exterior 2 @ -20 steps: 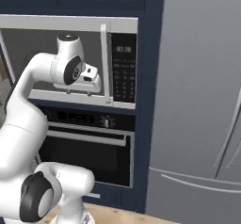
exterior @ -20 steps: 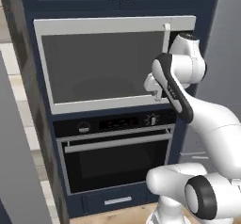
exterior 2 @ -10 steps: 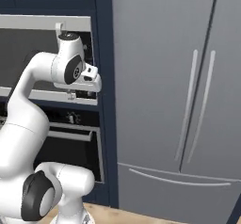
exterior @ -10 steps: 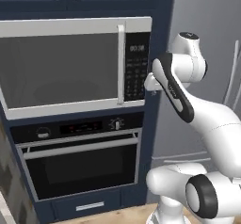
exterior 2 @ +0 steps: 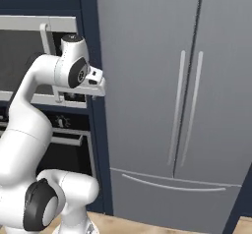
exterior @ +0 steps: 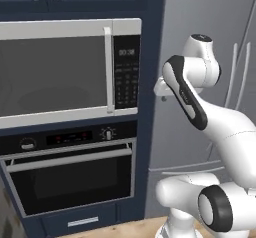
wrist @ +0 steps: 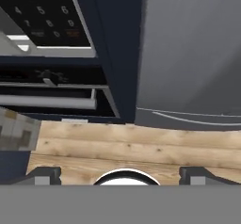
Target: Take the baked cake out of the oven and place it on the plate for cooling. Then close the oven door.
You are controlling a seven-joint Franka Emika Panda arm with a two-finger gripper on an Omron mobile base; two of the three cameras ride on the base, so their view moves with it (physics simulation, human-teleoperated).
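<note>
Left base view puts the oven directly below the microwave, its oven door shut, so the cake likely waits inside; the gripper fingers are spread, empty.

Base views flanking arm; hand view downward

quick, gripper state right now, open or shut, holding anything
Gripper: open, jaws wide apart, holding nothing.
</note>
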